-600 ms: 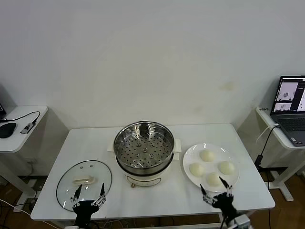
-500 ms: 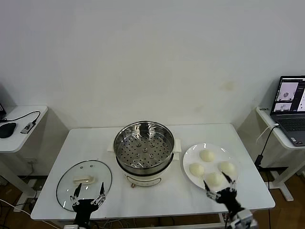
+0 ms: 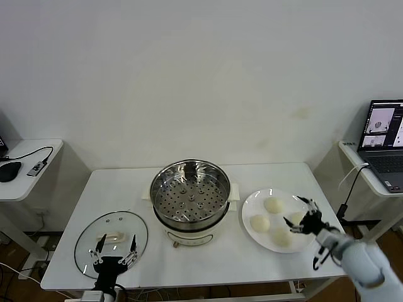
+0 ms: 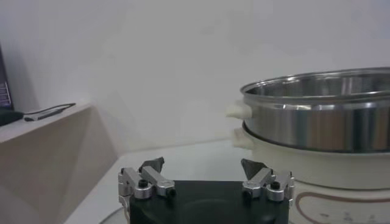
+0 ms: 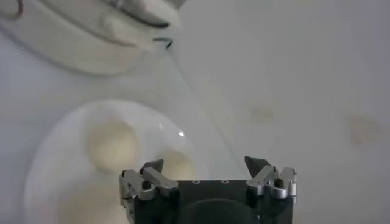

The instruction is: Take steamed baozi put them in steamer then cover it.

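While steamer (image 3: 190, 200) sits empty, 4 baozi (image 3: 273, 205) on plate (image 3: 249, 231); right gripper (image 3: 304, 216) spread.

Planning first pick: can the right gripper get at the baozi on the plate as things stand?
Probably yes. The right gripper is open above the plate's right side, over one baozi, with nothing between them. The steamer sits clear to the side.

A plain lab or test room: bare white wall, a white folding table (image 3: 201, 251), and side desks holding an open laptop (image 3: 383, 148) beyond the right claw (image 3: 305, 217) and cables.
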Robot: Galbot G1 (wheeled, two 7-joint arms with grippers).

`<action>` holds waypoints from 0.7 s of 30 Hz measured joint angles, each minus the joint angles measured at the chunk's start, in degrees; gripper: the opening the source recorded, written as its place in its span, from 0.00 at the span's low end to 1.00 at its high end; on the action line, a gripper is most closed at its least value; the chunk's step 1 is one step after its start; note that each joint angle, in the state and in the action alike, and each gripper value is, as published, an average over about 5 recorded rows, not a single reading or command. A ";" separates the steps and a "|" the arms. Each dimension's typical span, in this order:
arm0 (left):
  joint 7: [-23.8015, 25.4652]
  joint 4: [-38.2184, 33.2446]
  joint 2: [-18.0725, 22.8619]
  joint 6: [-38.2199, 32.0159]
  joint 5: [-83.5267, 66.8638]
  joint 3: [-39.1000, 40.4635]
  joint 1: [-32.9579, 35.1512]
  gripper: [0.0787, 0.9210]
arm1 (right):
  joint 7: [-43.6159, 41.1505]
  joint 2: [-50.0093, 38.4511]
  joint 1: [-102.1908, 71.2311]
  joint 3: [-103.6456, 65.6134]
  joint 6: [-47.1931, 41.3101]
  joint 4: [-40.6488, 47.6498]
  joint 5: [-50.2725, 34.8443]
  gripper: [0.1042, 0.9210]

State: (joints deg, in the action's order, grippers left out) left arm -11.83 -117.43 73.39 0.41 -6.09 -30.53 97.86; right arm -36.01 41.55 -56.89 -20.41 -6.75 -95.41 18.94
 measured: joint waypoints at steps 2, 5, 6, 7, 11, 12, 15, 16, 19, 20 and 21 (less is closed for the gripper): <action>0.01 0.08 -0.06 0.04 0.06 -0.26 -0.02 0.88 | -3.04 -1.52 5.10 4.46 -0.12 2.29 0.03 0.88; 0.01 0.19 -0.02 0.10 0.21 -0.51 0.05 0.88 | -7.56 -3.07 12.81 11.68 0.01 5.81 -0.35 0.88; 0.00 0.19 0.00 0.12 0.26 -0.55 0.08 0.88 | -8.99 -3.44 15.31 14.12 0.15 6.96 -0.55 0.88; -0.02 0.18 0.03 0.16 0.31 -0.59 0.10 0.88 | -10.39 -3.73 17.82 16.60 0.32 8.15 -0.76 0.88; -0.24 0.16 0.22 0.24 0.45 -0.96 0.08 0.88 | -15.14 -4.17 26.84 25.80 1.21 12.81 -1.44 0.88; -0.29 0.18 0.29 0.24 0.46 -1.08 0.07 0.88 | -16.06 -4.12 28.79 27.87 1.44 13.94 -1.57 0.88; -0.39 0.23 0.46 0.22 0.43 -1.48 0.07 0.88 | -18.25 -3.48 34.12 33.79 2.03 17.34 -1.79 0.88; -0.40 0.23 0.45 0.21 0.43 -1.62 0.07 0.88 | -18.80 -3.12 35.67 35.61 2.17 18.45 -1.80 0.88; -0.37 0.21 0.20 0.20 0.45 -2.06 0.04 0.88 | -20.07 -1.77 39.63 40.36 2.40 21.61 -1.73 0.88; -0.35 0.22 0.09 0.20 0.45 -2.20 0.03 0.88 | -20.41 -1.24 40.77 41.73 2.43 22.63 -1.73 0.88; -0.33 0.25 -0.03 0.20 0.45 -2.33 0.01 0.88 | -20.68 -0.70 41.80 42.97 2.45 23.61 -1.74 0.88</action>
State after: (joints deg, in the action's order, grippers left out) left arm -12.16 -117.18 73.36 0.61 -5.64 -32.86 97.87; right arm -56.69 40.85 -15.09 22.56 -4.30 -71.80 17.20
